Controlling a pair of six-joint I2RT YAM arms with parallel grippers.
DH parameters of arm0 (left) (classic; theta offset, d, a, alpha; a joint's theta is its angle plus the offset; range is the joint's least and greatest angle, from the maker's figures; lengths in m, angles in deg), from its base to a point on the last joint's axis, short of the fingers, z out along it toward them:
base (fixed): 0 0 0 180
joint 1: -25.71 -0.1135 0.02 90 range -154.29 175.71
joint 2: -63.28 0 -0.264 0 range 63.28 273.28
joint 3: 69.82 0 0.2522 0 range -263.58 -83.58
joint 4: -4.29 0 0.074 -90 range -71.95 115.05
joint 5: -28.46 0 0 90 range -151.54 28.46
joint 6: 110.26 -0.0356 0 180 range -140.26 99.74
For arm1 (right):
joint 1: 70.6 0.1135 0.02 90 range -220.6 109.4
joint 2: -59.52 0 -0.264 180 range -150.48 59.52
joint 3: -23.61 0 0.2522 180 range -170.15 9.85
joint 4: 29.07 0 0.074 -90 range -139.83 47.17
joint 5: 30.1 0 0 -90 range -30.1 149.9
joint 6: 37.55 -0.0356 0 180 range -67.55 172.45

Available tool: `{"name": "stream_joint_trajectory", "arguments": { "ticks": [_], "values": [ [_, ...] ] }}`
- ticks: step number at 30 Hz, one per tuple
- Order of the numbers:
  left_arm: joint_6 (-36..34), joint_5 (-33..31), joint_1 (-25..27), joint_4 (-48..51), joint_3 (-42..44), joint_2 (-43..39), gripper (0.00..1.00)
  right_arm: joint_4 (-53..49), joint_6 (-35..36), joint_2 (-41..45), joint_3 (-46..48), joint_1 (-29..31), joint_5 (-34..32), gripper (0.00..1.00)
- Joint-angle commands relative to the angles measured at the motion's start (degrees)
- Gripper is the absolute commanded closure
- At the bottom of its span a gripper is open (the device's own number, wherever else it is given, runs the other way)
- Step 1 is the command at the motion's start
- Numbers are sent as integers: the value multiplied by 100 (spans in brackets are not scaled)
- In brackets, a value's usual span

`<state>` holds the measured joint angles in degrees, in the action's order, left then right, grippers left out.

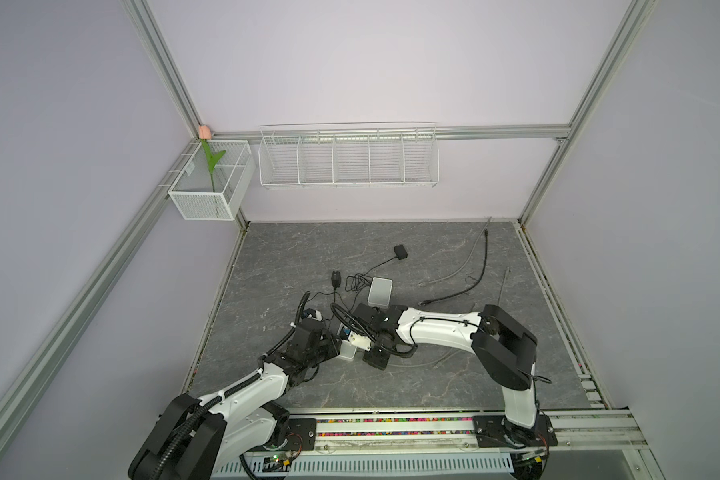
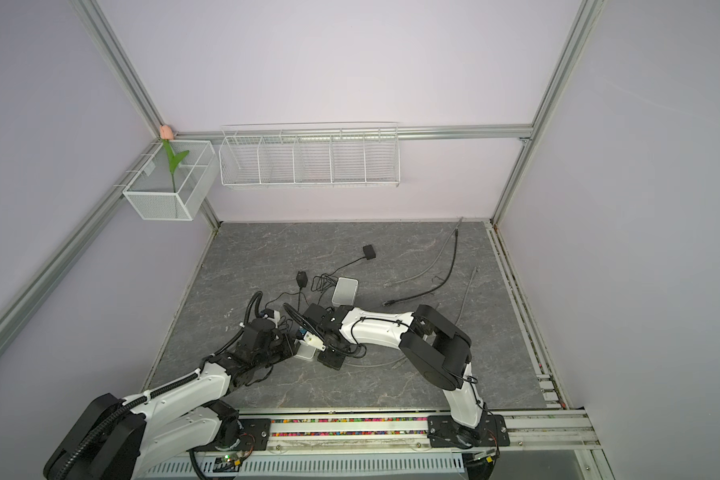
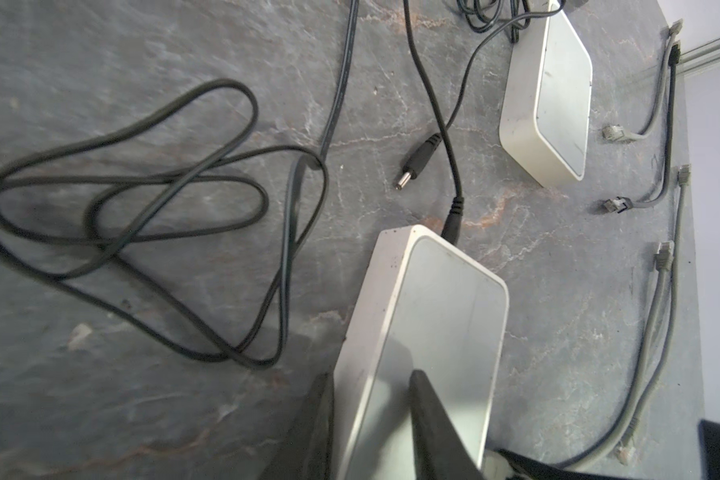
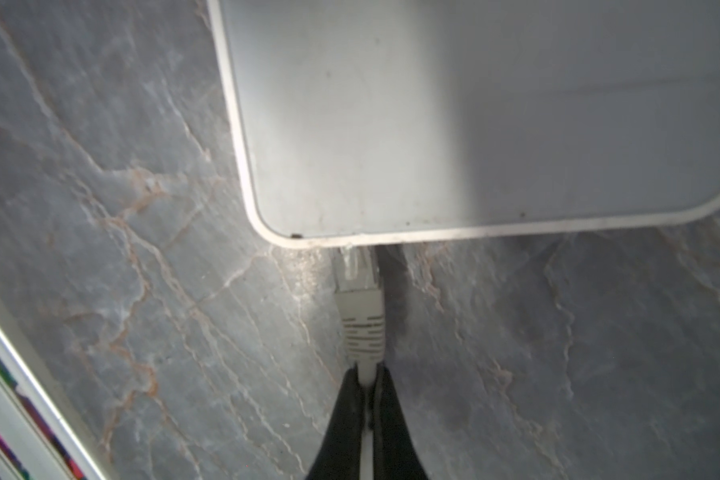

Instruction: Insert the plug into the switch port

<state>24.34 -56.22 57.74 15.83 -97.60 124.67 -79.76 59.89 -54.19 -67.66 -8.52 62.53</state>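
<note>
Status: insertion started, completion not confirmed. The right claw [image 4: 366, 380] is clenched on the round grey cable [image 4: 366, 369] directly behind the boot of the clear-tipped grey network plug [image 4: 360, 286]. The plug nose meets the port edge of the white rectangular plastic switch [image 4: 474, 124], near the front centre of the grey marbled table [image 1: 292, 257]. Most of the clear body and its latch tab lie outside the housing. The port is hidden under the rim, so seating cannot be verified. The left claw [image 3: 371, 384] grasps this switch at one end, apparently to brace it. Remaining, by judgement: press the plug home until the latch engages, then release. Inventory: two switches, the second white switch [image 1: 380, 291] lying free farther back; two power adapters, a square black adapter [image 1: 400, 251] and a narrow black adapter [image 1: 336, 277]; two black barrel connectors, the inserted connector [image 3: 454, 216] in the held switch and the loose connector [image 3: 412, 168] beside it; one black network cable [image 1: 481, 274]; at least three grey network cables, exact count unclear.
</note>
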Motion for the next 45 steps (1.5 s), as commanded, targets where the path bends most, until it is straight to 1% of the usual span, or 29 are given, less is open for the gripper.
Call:
{"name": "stream_joint_trajectory", "arguments": {
  "ticks": [1, 6, 14, 16, 21, 28, 32, 35, 37, 38, 39, 41, 45],
  "values": [
    [233, 742, 384, 233, 171, 51, 71, 1540, -93, -228, -366, 155, 539, 93],
    [240, 741, 436, 251, 180, 68, 71, 1522, -59, -360, -465, 168, 593, 93],
    [212, 795, 444, 433, 207, -252, 71, 1695, -10, -523, -496, 165, 556, 93],
    [199, 821, 444, 424, 419, -274, 71, 1732, -5, -560, -542, 172, 554, 93],
    [198, 895, 445, 259, 442, -147, 71, 1822, -1, -619, -692, 188, 677, 93],
    [195, 1022, 453, 81, 383, 86, 71, 1891, 46, -644, -765, 225, 661, 93],
    [189, 951, 453, 230, 374, -56, 71, 1817, 108, -635, -775, 225, 551, 93],
    [147, 775, 453, 562, 320, -295, 71, 1651, 135, -592, -733, 225, 414, 93],
    [124, 503, 453, 867, 312, -501, 70, 1571, 143, -490, -560, 230, 275, 89],
    [128, 374, 452, 990, 104, -588, 69, 1581, 137, -418, -424, 218, 238, 87],
    [128, 265, 444, 1072, 73, -703, 68, 1584, 119, -327, -270, 221, 213, 83],
    [115, 162, 415, 1176, 20, -819, 66, 1588, 67, -149, -12, 216, 153, 77],
    [33, -18, 318, 1511, -224, -814, 63, 1521, -65, 224, 390, 174, -78, 68]
  ]
}}
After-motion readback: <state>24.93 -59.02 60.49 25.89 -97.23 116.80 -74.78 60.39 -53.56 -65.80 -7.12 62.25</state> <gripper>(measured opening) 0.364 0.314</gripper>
